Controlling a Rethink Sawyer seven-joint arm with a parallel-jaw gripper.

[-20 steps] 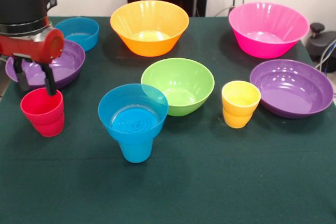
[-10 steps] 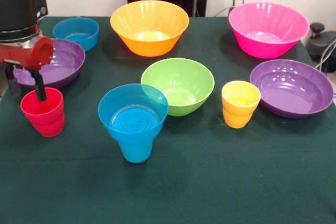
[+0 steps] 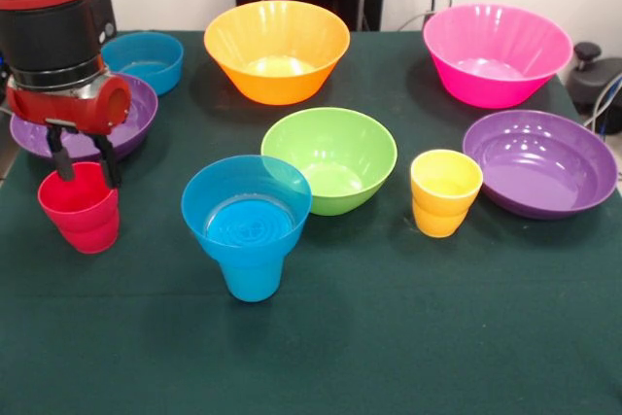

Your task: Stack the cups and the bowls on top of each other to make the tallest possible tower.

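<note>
My gripper (image 3: 84, 164) is open and hangs at the far rim of the red cup (image 3: 80, 216), which stands upright at the left. Its two fingers (image 3: 109, 164) are apart and hold nothing. The tower (image 3: 248, 225) is a small blue bowl (image 3: 246, 203) sitting on the blue cup (image 3: 251, 277) at the front middle. The yellow cup (image 3: 445, 193) stands upright to the right. The green bowl (image 3: 330, 155) is at the centre. The orange bowl (image 3: 277, 51) and pink bowl (image 3: 498, 53) are at the back. A purple bowl (image 3: 539, 164) lies at the right.
A second purple bowl (image 3: 136, 109) lies behind the red cup, partly hidden by my arm. Another small blue bowl (image 3: 146, 58) stands at the back left. A black object (image 3: 595, 80) sits off the table's right edge. The table (image 3: 389, 337) is covered in green cloth.
My gripper swung left, then back right, and its wrist turned; both fingers now show over the red cup's far rim. The cups and bowls have not moved.
</note>
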